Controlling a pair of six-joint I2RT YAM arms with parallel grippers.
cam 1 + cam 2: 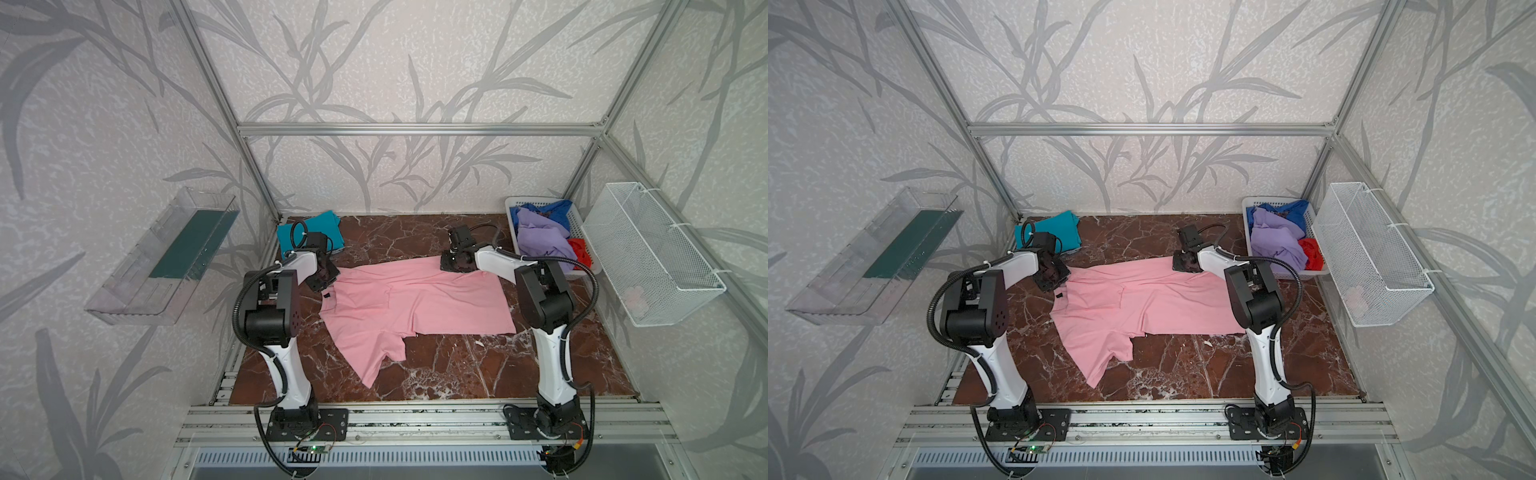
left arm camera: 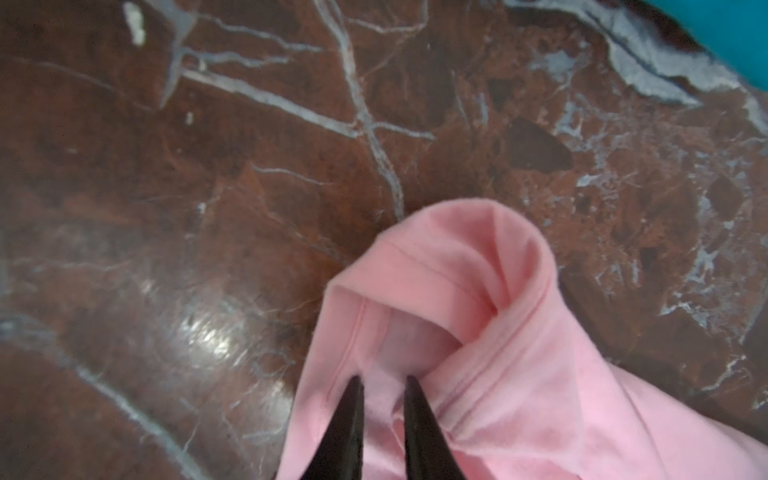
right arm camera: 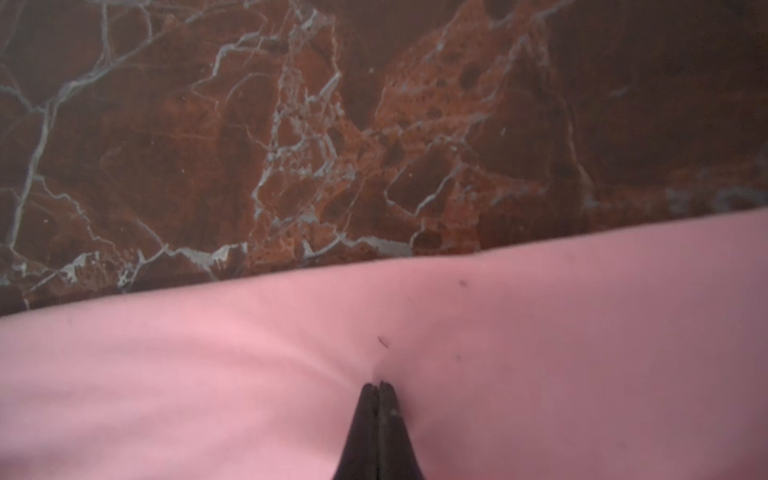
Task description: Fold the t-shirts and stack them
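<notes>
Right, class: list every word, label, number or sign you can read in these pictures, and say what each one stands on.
No text can be read in any view.
Small black tag on the pink t-shirt: too small to read.

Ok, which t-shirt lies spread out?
The large light pink cloth t-shirt; the teal one is folded, the others are bunched in the white slotted plastic basket.

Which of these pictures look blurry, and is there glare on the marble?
Left wrist view: soft throughout, a glare patch on the marble table. Right wrist view: the pink t-shirt blurs near the lens. Both top views: sharp, evenly lit.
</notes>
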